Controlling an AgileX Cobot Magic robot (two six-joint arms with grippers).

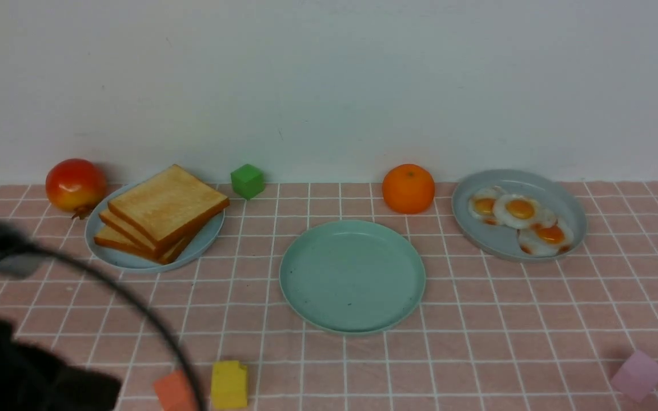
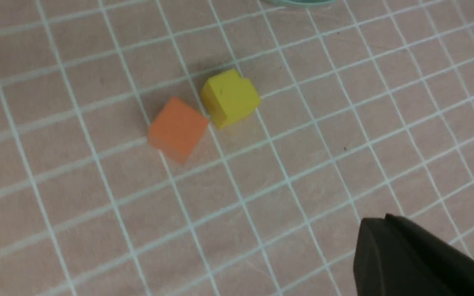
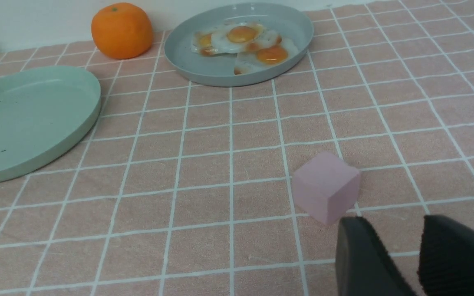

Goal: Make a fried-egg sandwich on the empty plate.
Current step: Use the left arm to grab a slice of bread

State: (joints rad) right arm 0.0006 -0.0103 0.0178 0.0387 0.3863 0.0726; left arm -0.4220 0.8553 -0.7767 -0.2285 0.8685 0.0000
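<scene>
The empty mint-green plate (image 1: 352, 274) lies bare at the table's middle; it also shows in the right wrist view (image 3: 31, 119). Three toast slices (image 1: 160, 214) are stacked on a pale blue plate (image 1: 106, 251) at back left. Three fried eggs (image 1: 520, 220) lie on a grey-blue plate (image 1: 569, 200) at back right, also in the right wrist view (image 3: 241, 41). No stacked sandwich shows. My left gripper (image 2: 379, 222) is shut and empty, high over the cloth near the front left. My right gripper (image 3: 393, 222) is open and empty, just in front of a pink cube (image 3: 325, 185).
My left arm is a dark blur with a cable at front left (image 1: 20, 365). A yellow block (image 1: 229, 383) and an orange block (image 1: 172, 391) lie at the front. A red fruit (image 1: 75, 184), a green cube (image 1: 247, 180) and an orange (image 1: 408, 188) stand along the back wall.
</scene>
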